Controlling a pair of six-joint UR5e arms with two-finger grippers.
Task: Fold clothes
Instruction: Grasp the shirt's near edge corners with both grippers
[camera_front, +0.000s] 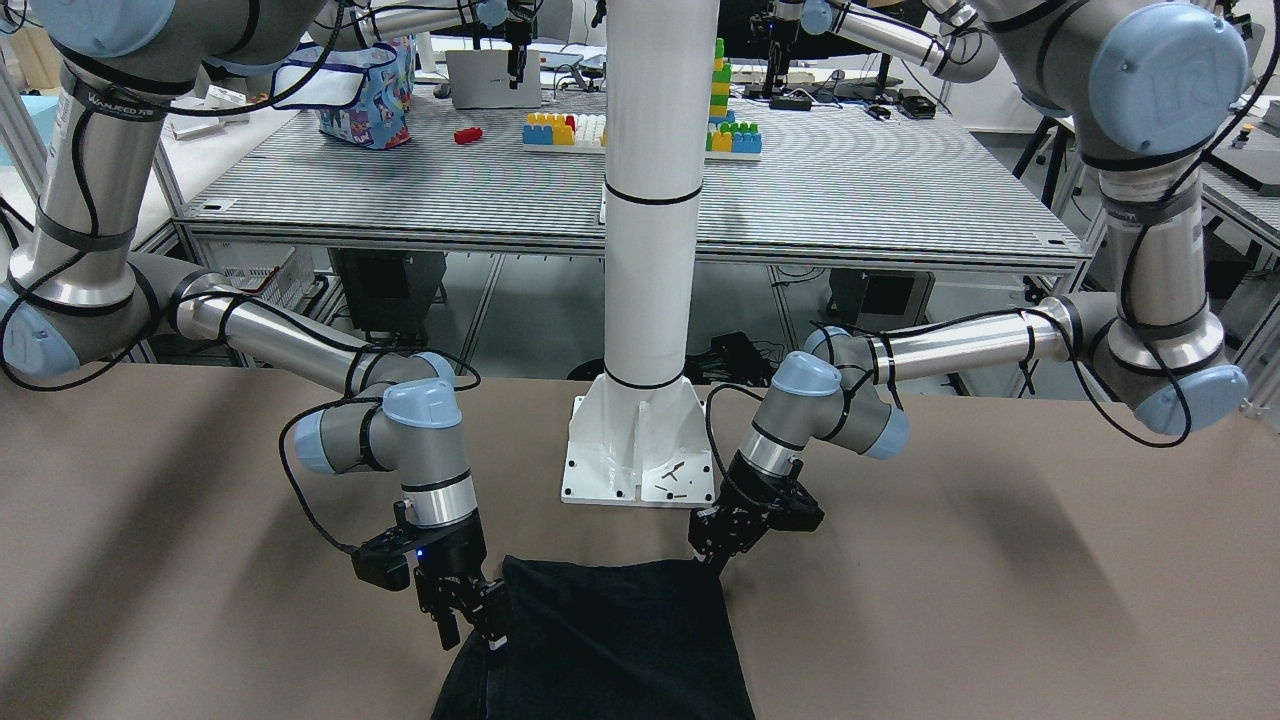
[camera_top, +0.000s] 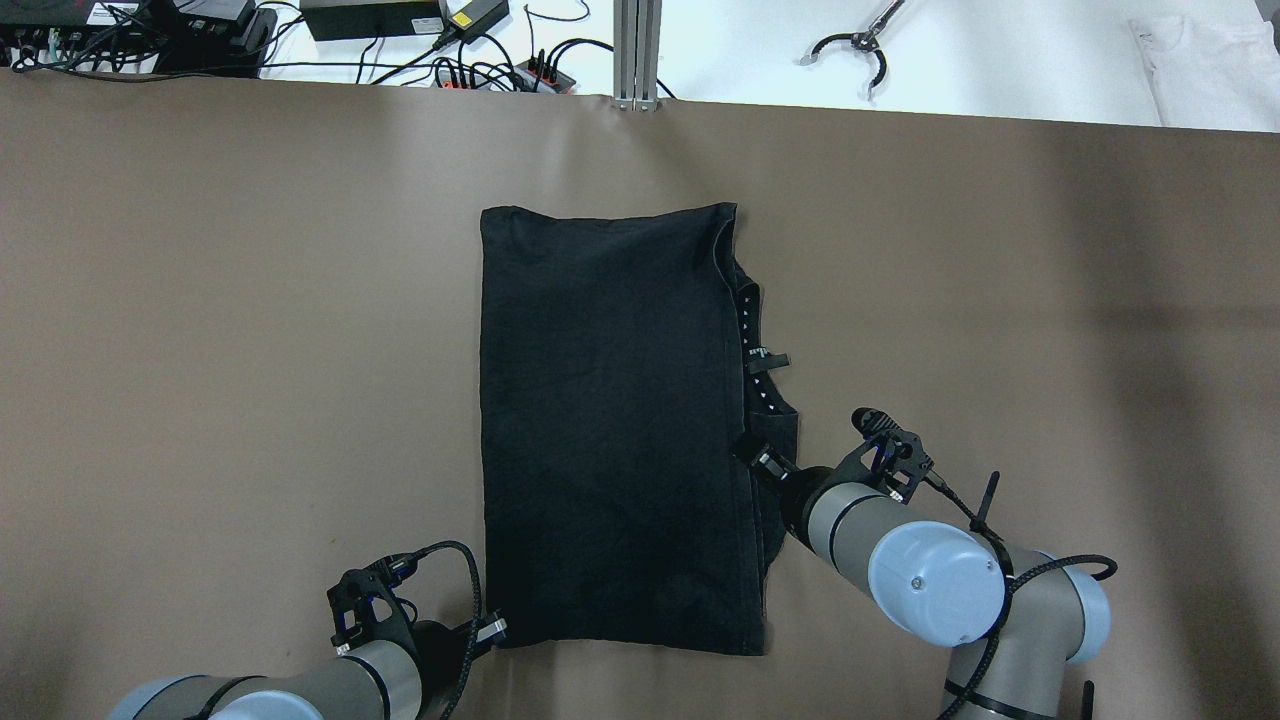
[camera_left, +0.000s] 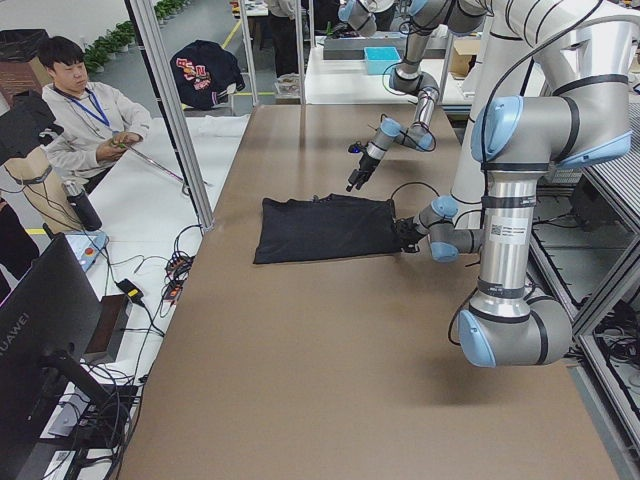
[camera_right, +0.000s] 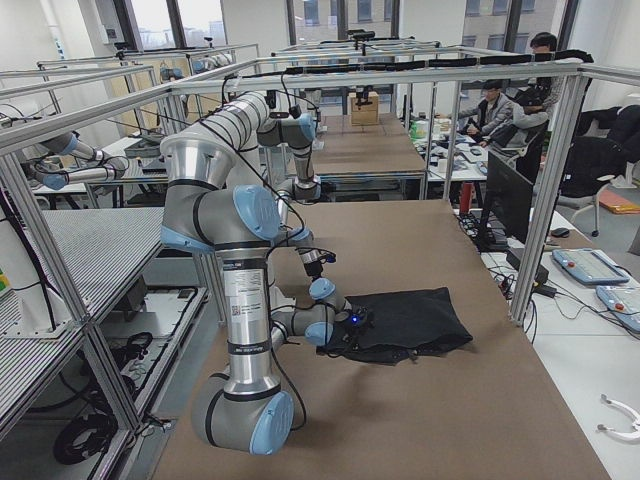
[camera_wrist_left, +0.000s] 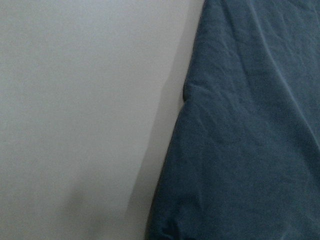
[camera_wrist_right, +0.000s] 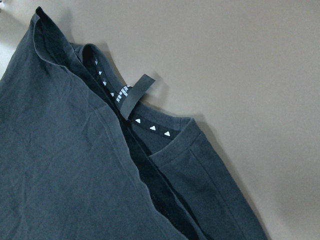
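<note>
Garment (camera_top: 610, 420) touches left gripper (camera_top: 493, 631) and right gripper (camera_top: 757, 457) at opposite edges.

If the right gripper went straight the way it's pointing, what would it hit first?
Most likely the black garment, at its collar-side edge; the right gripper angles down at that edge, though its height is unclear.

A white pillar (camera_front: 652, 200) stands on the brown table (camera_front: 1000, 560), with a patterned bag (camera_front: 368, 100), a red brick (camera_front: 467, 135) and coloured bricks (camera_front: 562, 130) on the grey bench (camera_front: 850, 180) behind.

HUAWEI on a monitor (camera_left: 45, 320), UR on an arm's joint cap (camera_front: 1165, 85) (faint)
</note>
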